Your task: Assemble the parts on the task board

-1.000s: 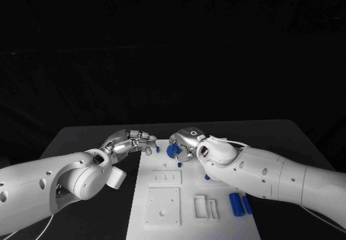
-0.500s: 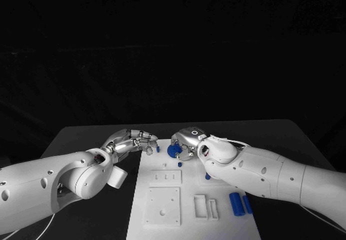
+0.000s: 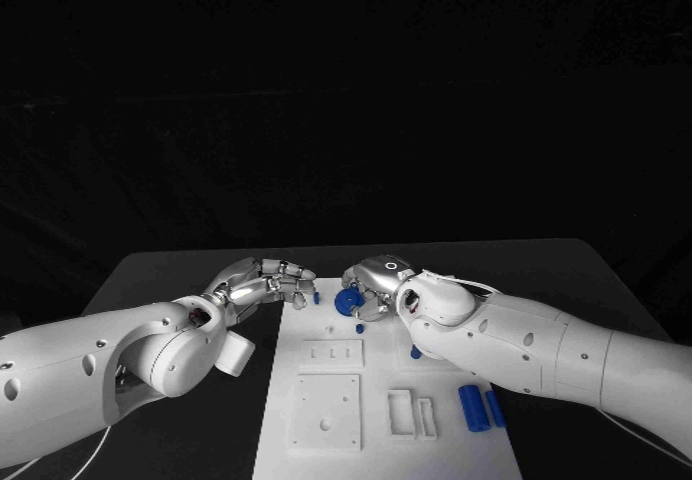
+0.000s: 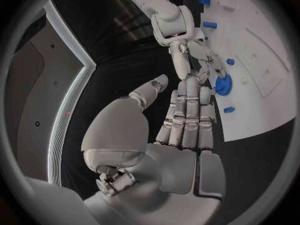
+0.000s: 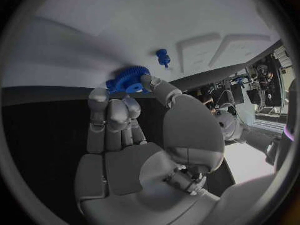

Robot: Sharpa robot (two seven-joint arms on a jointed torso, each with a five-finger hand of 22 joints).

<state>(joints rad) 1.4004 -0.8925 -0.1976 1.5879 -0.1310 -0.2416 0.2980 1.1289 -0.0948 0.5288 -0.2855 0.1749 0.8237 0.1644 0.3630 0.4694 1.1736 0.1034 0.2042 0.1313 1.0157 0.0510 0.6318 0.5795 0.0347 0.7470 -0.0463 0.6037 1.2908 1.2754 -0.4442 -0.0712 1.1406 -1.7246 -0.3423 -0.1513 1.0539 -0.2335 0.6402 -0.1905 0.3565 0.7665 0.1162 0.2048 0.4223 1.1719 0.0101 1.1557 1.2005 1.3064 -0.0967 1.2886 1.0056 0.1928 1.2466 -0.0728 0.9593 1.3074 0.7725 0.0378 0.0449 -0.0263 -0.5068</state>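
Right hand grips a blue gear at the far end of the white task board

The right hand reaches in from the right, and its fingers close around the toothed rim of the blue gear, whose flat face lies against the task board near its far edge. The left hand hovers just beside it at the board's far left corner, fingers extended and loosely together, holding nothing. A small blue peg stands on the board just left of the gear. The right hand is the nearer one
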